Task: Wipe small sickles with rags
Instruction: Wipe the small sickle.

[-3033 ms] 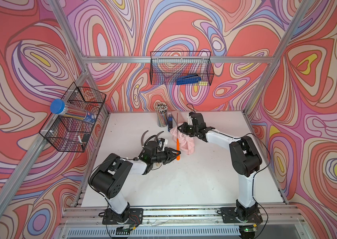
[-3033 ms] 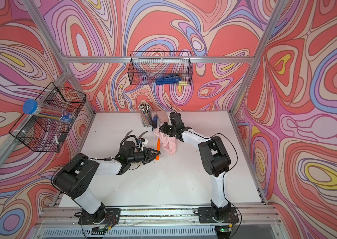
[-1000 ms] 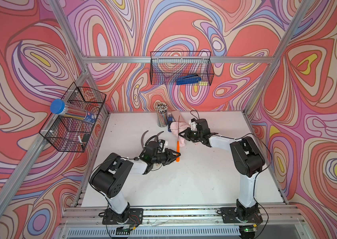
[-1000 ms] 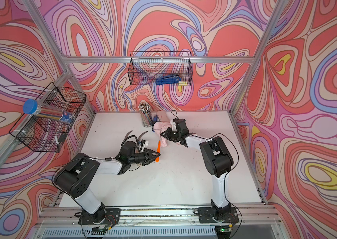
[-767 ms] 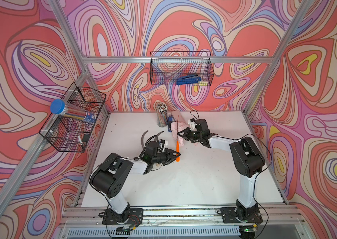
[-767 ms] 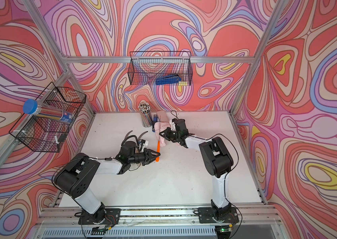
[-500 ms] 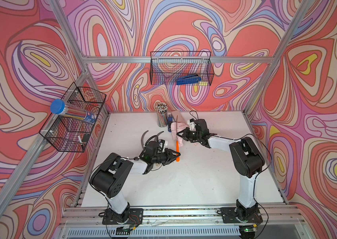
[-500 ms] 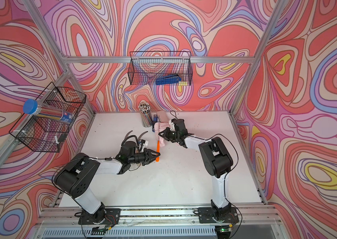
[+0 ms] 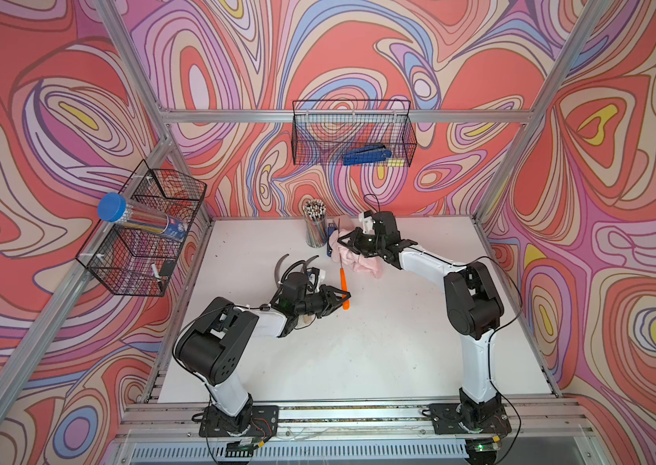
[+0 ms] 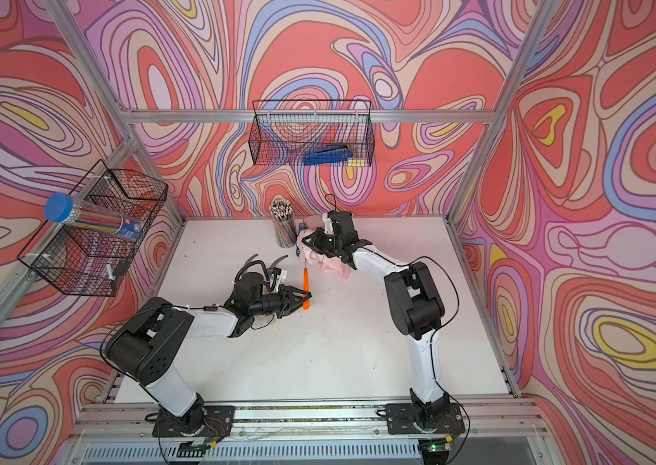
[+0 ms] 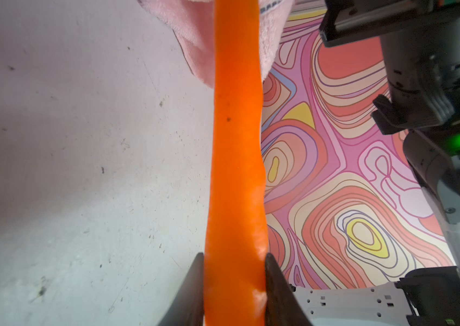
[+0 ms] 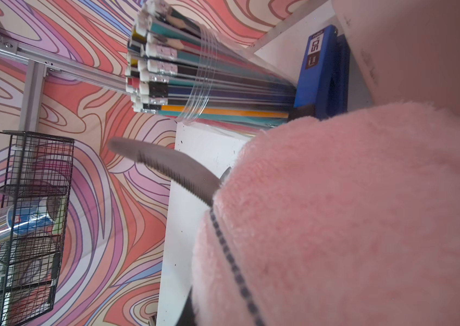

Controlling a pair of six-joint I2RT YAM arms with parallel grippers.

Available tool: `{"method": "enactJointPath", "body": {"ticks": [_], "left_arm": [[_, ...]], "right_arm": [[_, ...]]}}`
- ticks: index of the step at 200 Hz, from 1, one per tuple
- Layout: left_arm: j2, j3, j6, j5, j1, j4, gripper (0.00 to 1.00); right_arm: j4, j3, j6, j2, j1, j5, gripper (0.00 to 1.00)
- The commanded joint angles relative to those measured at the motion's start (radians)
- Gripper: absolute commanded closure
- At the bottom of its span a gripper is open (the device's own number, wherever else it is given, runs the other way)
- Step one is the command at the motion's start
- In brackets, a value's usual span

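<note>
Mid-frame, our left end effector (image 9: 342, 297) clamped the orange sickle (image 9: 343, 282). The right end effector (image 9: 348, 246) (closed on the rag (image 9: 364, 263)) covered its blade (image 12: 166, 166), mid-wipe we judged. Next, stroke tipward.

Right claw (image 9: 345, 246) (clutching rag (image 9: 362, 263)) slid along blade (image 12: 166, 169).

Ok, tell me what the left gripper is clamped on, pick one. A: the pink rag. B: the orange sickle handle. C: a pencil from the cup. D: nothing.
B. In the left wrist view the left gripper is shut on the orange sickle handle, pinching it from both sides; the right gripper holds the pink rag.
</note>
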Motion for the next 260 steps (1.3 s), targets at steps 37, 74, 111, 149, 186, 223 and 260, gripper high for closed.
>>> {"method": "enactJointPath", "body": {"ticks": [37,74,111,149,186,223,260], "left_arm": [[0.008,0.005,-0.01,0.055,-0.014,0.014,1.0],[0.013,0.003,-0.016,0.058,-0.014,0.023,1.0],[0.01,0.0,-0.021,0.059,-0.014,0.031,1.0],[0.0,0.005,-0.008,0.058,-0.015,0.011,1.0],[0.003,0.006,-0.007,0.058,-0.012,0.014,1.0],[0.003,0.006,-0.005,0.057,-0.011,0.012,1.0],[0.003,0.005,-0.005,0.057,-0.011,0.015,1.0]], "right_arm": [[-0.034,0.119,-0.055,-0.026,-0.021,0.049,1.0],[-0.052,0.113,-0.135,-0.062,-0.023,0.049,1.0],[-0.041,0.01,-0.268,-0.089,-0.03,0.102,1.0],[0.13,-0.181,-0.188,-0.084,-0.034,-0.007,1.0],[0.271,-0.34,-0.095,-0.121,-0.017,-0.061,1.0],[0.288,-0.426,-0.086,-0.175,0.02,-0.047,1.0],[0.305,-0.451,-0.073,-0.201,0.026,-0.047,1.0]]}}
